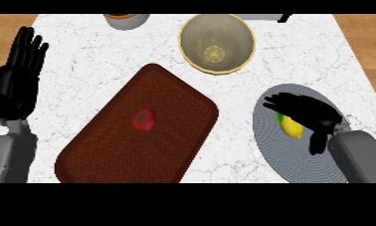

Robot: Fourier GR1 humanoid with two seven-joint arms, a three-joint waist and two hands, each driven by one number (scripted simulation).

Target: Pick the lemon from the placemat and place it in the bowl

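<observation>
Right hand [308,113] curls over lemon [292,127] on grey placemat [294,155]; left hand [23,65] rests open at counter's edge.

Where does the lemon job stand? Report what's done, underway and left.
Done: the right hand has reached the grey placemat. Underway: its fingers curl over the lemon, which lies on the mat. Left: lifting it and carrying it to the bowl, which holds no lemon. The left hand rests open at the left edge.
</observation>
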